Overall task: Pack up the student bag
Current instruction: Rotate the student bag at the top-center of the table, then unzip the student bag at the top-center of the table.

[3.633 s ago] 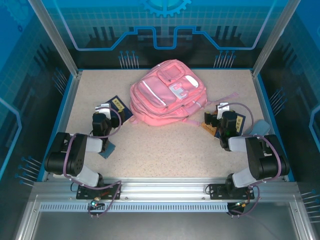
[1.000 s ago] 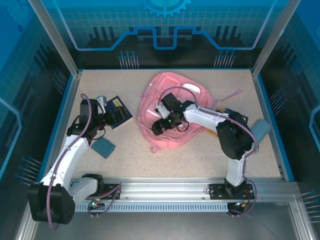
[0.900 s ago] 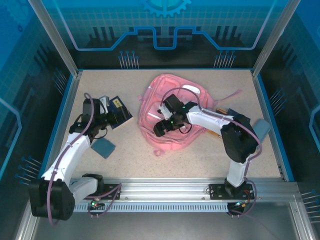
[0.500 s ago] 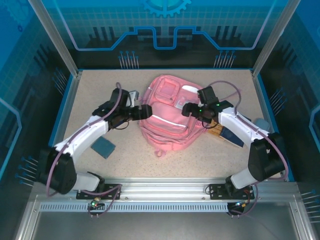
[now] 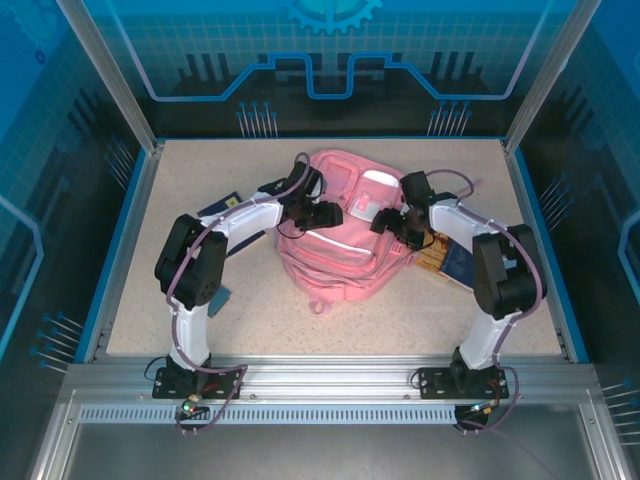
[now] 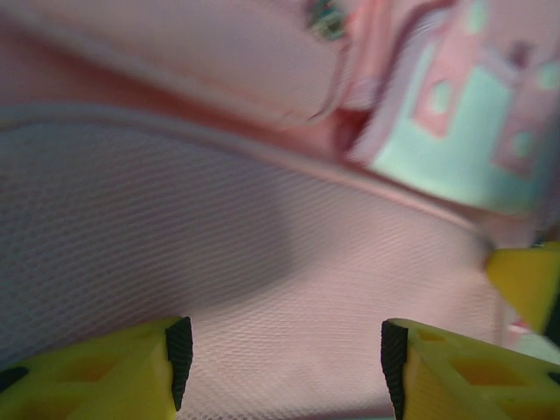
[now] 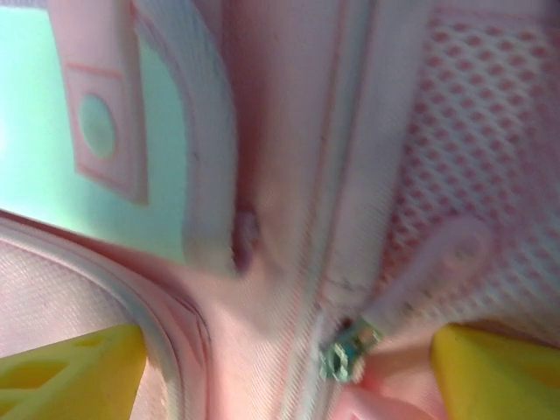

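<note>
Both arms have come in from the sides of the student bag [image 5: 335, 250] and now meet over its front pockets. The bag lies rear of centre on the tabletop [image 5: 400, 320].

The left gripper [image 6: 282, 354] hangs just above the pink mesh panel. Its jaws are apart with nothing between them, though narrower than a moment ago. The right gripper [image 7: 284, 350] is spread wide, with a zip pull [image 7: 350, 357] lying between its fingers but not yet pinched.

My reading is that the opening step is only beginning and nothing is packed.

Room is tight where it matters, since the two grippers sit close together over the bag. A dark blue booklet [image 5: 455, 262] lies just beside the bag under the right arm, and another [image 5: 222, 208] lies beside the left arm. The tabletop in front is free for manoeuvre.
</note>
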Available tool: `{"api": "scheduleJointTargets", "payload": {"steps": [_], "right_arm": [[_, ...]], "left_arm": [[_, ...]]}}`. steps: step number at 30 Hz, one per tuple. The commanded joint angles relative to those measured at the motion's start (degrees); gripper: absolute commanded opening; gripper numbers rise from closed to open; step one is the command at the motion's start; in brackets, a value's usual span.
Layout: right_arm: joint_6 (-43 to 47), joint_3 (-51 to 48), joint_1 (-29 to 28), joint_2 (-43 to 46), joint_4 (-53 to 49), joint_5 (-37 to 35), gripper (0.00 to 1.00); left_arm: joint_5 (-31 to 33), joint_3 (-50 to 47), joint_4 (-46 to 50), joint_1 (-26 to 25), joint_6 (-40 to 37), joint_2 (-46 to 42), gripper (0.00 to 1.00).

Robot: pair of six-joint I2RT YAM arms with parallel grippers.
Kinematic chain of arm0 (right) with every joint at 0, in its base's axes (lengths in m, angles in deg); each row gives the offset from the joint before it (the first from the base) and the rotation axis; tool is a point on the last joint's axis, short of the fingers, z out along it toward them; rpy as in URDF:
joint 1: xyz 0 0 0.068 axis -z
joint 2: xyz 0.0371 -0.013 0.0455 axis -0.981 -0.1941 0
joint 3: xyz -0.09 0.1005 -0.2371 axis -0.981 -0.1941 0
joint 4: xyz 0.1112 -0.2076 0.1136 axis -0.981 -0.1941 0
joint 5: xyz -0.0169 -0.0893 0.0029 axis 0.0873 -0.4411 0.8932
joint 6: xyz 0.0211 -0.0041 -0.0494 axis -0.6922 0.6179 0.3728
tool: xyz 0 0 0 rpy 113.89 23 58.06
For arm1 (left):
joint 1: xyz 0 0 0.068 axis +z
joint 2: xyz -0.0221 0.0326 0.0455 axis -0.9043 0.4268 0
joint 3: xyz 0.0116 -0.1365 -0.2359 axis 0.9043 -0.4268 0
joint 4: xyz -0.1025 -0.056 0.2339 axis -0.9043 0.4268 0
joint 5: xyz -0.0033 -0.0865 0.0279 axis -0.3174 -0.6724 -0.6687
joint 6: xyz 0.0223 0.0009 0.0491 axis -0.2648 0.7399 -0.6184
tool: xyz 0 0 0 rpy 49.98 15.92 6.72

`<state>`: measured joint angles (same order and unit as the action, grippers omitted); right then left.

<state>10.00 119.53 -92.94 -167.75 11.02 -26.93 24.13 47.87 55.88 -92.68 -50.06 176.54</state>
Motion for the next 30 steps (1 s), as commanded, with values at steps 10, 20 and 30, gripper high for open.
{"api": "scheduleJointTargets", "payload": {"steps": [10, 20, 30], "right_arm": [[5.3, 14.2, -6.3, -13.2, 2.3, 11.6, 0.82], [6.7, 4.4, -0.3, 6.1, -0.2, 6.7, 0.99], [8.6, -12.8, 9.0, 24.9, -0.7, 2.8, 1.0]], "left_arm": [[6.4, -22.5, 0.6, 0.3, 2.2, -14.5, 0.65], [13.9, -9.0, 16.7, -4.0, -8.5, -19.3, 0.71], [33.2, 6.7, 24.4, -20.6, -8.5, -8.3, 0.66]]}}
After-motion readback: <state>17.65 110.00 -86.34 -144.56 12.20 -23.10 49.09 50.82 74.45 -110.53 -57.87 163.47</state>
